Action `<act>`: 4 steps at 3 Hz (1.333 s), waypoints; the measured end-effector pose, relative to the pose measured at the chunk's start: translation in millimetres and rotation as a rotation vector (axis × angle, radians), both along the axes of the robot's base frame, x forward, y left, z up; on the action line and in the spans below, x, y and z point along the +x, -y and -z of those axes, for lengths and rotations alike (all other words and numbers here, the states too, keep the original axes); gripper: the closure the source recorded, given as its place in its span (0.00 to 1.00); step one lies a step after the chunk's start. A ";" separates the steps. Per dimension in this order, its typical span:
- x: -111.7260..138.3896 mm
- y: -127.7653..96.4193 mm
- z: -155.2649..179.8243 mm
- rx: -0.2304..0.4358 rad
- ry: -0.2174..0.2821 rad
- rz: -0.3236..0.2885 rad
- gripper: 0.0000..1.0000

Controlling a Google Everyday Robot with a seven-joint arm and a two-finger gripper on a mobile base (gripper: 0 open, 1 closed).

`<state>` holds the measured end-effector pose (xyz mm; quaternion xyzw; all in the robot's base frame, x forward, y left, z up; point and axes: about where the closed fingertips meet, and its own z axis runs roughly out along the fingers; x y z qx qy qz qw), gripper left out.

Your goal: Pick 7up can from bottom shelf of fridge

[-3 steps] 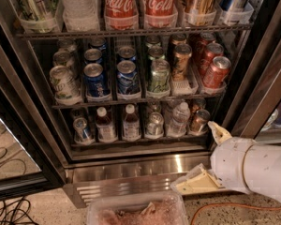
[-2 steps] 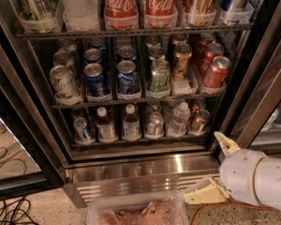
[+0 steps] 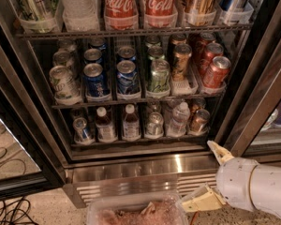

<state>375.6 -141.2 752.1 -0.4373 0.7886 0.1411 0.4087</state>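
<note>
The fridge (image 3: 131,165) stands open in front of me. Its bottom shelf (image 3: 136,139) holds a row of small cans and bottles in clear lane trays. The 7up can (image 3: 154,124), pale green and white with a silver top, stands upright near the middle of that row. A blue-labelled can (image 3: 82,129) is at the left end and a copper-brown can (image 3: 199,120) at the right end. My gripper (image 3: 207,177) is low at the right, in front of the steel base and below the shelf. Its beige fingers (image 3: 218,152) are spread wide and empty.
Small bottles (image 3: 130,123) stand on either side of the 7up can. The shelf above holds several cans (image 3: 126,76), and the top one holds Coca-Cola cans (image 3: 119,6). A louvred grille (image 3: 131,186) lies below, with a clear tub (image 3: 136,212) in front. Cables (image 3: 9,212) lie on the floor at the left.
My gripper and arm have sunk lower in the view, away from the bottom shelf's right end. The fingers stay spread. The cans have not moved.
</note>
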 end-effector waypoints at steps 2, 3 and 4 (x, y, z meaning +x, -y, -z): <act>0.0 -0.1 37.4 0.070 0.053 0.132 0.00; -11.2 -1.9 56.8 0.124 0.093 0.205 0.00; -18.3 9.9 53.5 0.122 0.113 0.241 0.00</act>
